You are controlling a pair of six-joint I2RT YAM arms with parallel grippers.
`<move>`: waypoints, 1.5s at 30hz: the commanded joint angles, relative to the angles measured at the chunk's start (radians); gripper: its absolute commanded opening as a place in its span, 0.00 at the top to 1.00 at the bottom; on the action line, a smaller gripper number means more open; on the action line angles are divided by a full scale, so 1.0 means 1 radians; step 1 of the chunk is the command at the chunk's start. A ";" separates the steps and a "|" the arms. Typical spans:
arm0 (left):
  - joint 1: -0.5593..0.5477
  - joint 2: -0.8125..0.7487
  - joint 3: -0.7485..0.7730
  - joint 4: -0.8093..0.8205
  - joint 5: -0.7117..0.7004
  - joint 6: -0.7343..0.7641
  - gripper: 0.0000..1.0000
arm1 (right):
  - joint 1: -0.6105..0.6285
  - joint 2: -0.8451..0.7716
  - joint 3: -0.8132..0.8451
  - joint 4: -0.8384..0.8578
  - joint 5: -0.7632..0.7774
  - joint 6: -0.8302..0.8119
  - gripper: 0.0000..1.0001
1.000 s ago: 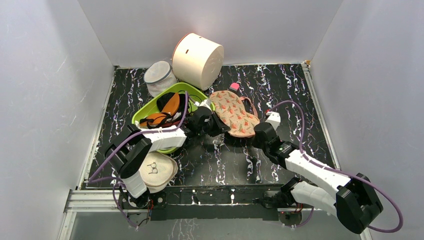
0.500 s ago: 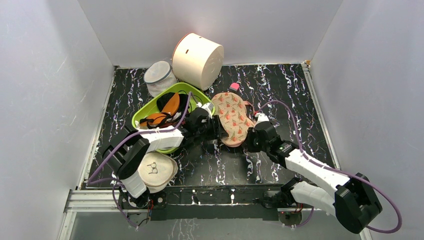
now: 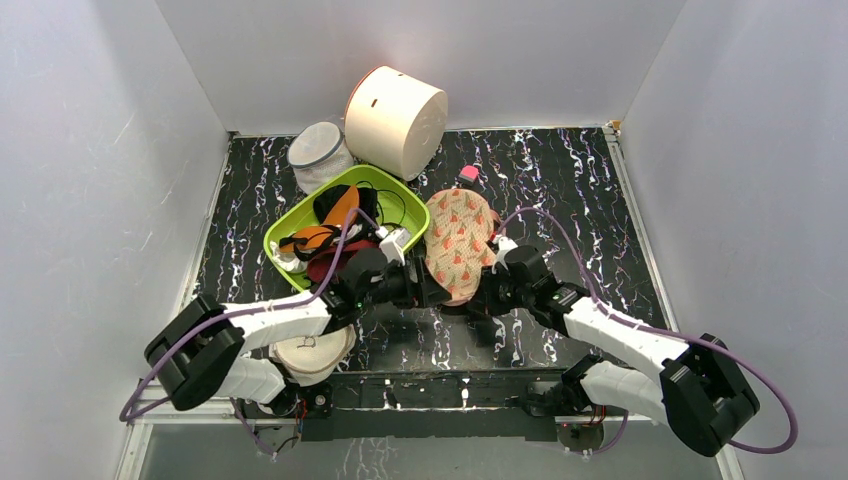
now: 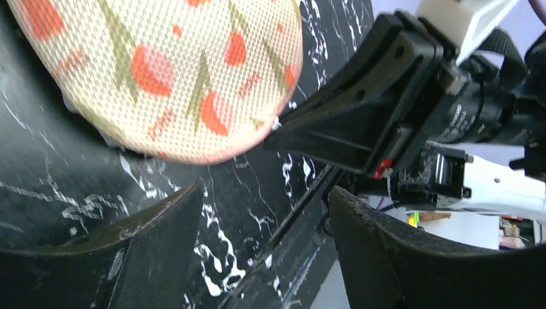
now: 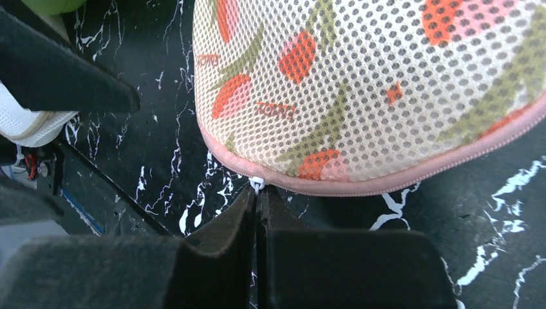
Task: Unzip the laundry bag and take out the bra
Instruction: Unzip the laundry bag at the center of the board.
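The laundry bag (image 3: 458, 240), a peach mesh oval with red and green motifs, lies lengthwise mid-table. It fills the top of the right wrist view (image 5: 360, 84) and the upper left of the left wrist view (image 4: 174, 71). My right gripper (image 5: 257, 194) is shut on the small white zipper pull (image 5: 257, 184) at the bag's near end, where the pink zipper looks closed. It sits just right of that end (image 3: 484, 290). My left gripper (image 4: 264, 219) is open and empty, just short of the bag's near end (image 3: 436, 291). The bra is hidden.
A green tub (image 3: 300, 208) of other garments stands left of the bag. Behind it are a white mesh cylinder (image 3: 318, 152) and a large cream drum (image 3: 395, 122). A round cream pouch (image 3: 312, 350) lies near the left base. A small pink object (image 3: 467, 173) lies past the bag.
The left gripper opened, let go of the bag's edge and drew back toward the near side. The right gripper moved left holding the zipper pull, and the bag swung lengthwise.
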State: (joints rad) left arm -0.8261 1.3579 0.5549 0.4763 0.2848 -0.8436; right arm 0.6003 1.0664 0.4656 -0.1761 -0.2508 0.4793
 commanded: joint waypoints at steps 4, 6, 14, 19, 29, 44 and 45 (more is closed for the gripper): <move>-0.129 -0.091 -0.027 0.078 -0.132 0.065 0.29 | 0.010 0.020 -0.028 0.157 -0.099 0.025 1.00; -0.191 -0.093 0.071 -0.078 -0.162 0.290 0.30 | 0.012 0.032 -0.020 0.156 -0.108 0.021 1.00; -0.243 -0.086 0.192 -0.280 -0.141 1.060 0.34 | 0.015 0.037 0.008 0.117 -0.094 -0.013 1.00; -0.243 0.064 0.317 -0.468 -0.024 1.428 0.42 | 0.016 0.039 0.009 0.133 -0.099 -0.001 1.00; -0.242 0.209 0.190 -0.136 -0.130 1.548 0.47 | 0.019 0.058 0.035 0.114 -0.099 -0.003 1.00; -0.246 0.256 0.172 -0.009 -0.267 1.539 0.72 | 0.021 0.058 0.019 0.114 -0.079 -0.004 1.00; -0.246 0.254 0.182 -0.040 -0.256 1.547 0.75 | 0.022 0.059 0.020 0.109 -0.066 -0.002 1.00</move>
State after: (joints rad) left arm -1.0710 1.6512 0.7185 0.4343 0.0219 0.6735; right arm 0.6151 1.1339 0.4564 -0.1013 -0.3328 0.4870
